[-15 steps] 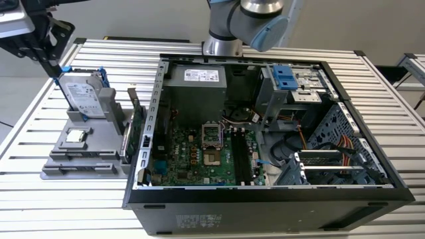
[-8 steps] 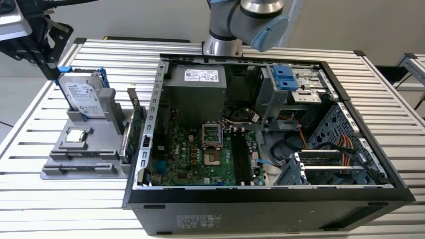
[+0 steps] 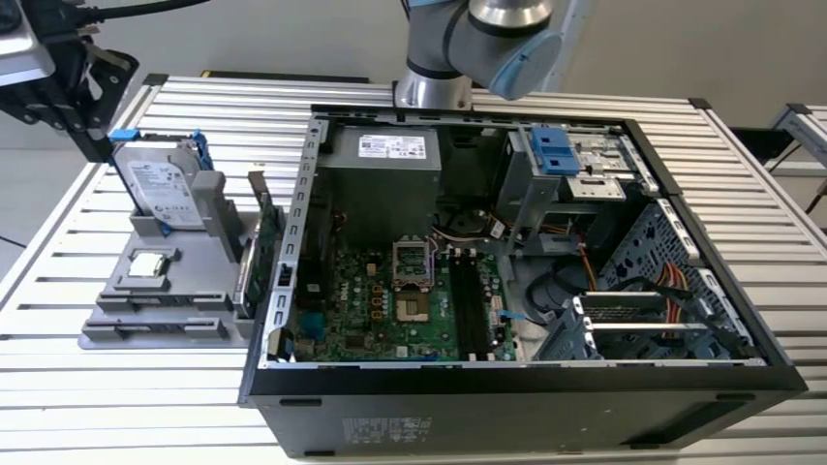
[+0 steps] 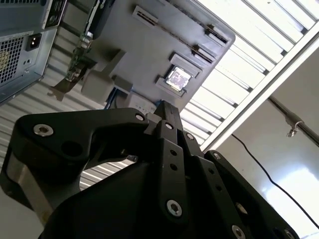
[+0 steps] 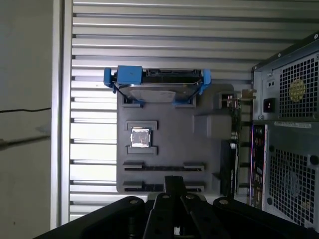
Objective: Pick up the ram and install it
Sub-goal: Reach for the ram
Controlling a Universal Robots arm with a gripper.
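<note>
Broadly, the slatted table [image 3: 723, 174] carried everything, and the open case [image 3: 517, 426] took up the centre and right of the exterior view. It lay on its side with the board facing up, presumably so that an arm could reach the slots from above. At the left of that frame sat the grey tray [image 3: 142, 320], just beside the case. Its recesses seemed meant to keep each part in a known spot and most standing on edge for an easy pinch. The drive [image 3: 162, 189] stood upright in its blue clips at the tray's far end. The card [image 3: 265, 262] stood on edge along the side nearest the case. In both wrist views the gripper [image 5: 174, 183] hung above the tray's two long slots, its fingers pressed together with nothing between them. Those slots looked filled. I judged the ram [image 3: 462, 305] to be the thin dark sticks standing there, though I could not tell them for certain from an unfilled slot. The chip [image 5: 140, 137] lay flat in its square recess.
</note>
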